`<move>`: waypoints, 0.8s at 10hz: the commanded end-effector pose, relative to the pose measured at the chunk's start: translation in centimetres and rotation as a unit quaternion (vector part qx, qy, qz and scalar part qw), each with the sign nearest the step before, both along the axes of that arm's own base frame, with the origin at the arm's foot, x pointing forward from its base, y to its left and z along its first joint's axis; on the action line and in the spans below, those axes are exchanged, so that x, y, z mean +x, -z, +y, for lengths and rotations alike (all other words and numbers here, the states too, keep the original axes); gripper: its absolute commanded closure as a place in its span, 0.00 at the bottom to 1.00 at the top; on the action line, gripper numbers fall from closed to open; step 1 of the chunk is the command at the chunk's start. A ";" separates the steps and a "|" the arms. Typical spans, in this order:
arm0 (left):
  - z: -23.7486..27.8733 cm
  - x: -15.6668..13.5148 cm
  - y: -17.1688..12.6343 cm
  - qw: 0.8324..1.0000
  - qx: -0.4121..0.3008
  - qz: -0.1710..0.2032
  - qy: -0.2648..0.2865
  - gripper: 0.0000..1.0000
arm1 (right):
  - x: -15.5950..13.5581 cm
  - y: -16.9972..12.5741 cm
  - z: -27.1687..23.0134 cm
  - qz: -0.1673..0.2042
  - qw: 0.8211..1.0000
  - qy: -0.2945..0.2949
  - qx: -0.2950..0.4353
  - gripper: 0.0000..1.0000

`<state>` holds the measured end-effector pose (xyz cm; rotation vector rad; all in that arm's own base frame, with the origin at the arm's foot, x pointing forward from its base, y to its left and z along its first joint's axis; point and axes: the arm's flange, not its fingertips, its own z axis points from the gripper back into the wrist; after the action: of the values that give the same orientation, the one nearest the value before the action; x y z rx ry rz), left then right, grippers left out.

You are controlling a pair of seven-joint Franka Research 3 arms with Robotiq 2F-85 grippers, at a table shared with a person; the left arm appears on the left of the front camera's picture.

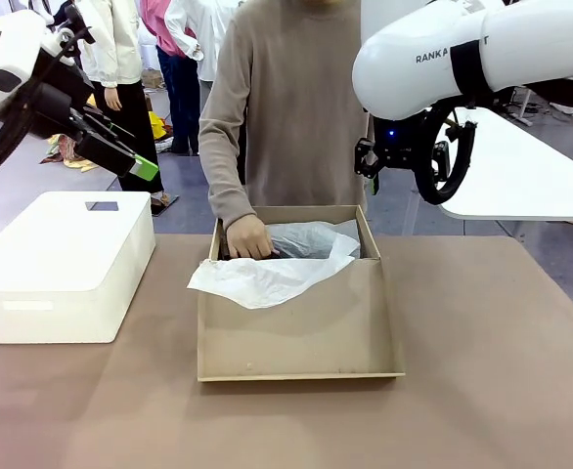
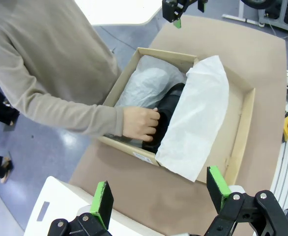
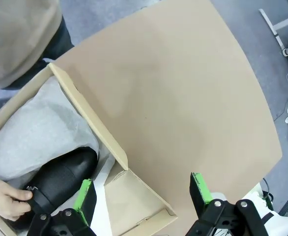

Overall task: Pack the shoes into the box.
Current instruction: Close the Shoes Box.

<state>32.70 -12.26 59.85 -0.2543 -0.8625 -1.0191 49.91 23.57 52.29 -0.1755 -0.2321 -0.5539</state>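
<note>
Cardboard box [image 1: 296,337] is set open at the middle of the desk [image 1: 502,342], its lid flap laid flat on the near side so the inside can be reached. A black shoe [image 3: 60,182] is lying in the far part on white tissue paper [image 1: 267,278]. It is gripped by a person's hand [image 1: 249,237], seemingly to settle it in place. Tissue is draped over the near wall, probably for folding over later. The left claw [image 2: 160,189] and right claw [image 3: 142,189] are held released and empty, high above the desk, apparently to leave the hand room.
</note>
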 end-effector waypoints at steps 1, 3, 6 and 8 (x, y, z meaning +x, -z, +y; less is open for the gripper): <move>0.1 0.0 0.0 1.000 -0.004 0.001 0.003 0.00 | 0.0 -0.4 0.1 -0.007 1.000 0.011 -0.010 0.00; 0.1 0.0 0.0 1.000 -0.004 0.001 0.003 0.00 | 0.2 -0.1 -0.6 0.029 0.997 -0.063 0.020 0.00; 0.1 0.0 0.0 1.000 -0.004 0.001 0.003 0.00 | 0.3 -0.3 -4.7 0.067 0.971 -0.229 0.024 0.00; 0.1 0.0 0.0 1.000 -0.004 0.001 0.003 0.00 | 0.3 -0.3 -7.7 0.055 0.942 -0.332 0.000 0.00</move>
<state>32.70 -12.25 59.85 -0.2542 -0.8625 -1.0190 51.00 18.05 52.90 -0.1273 -0.1242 0.0212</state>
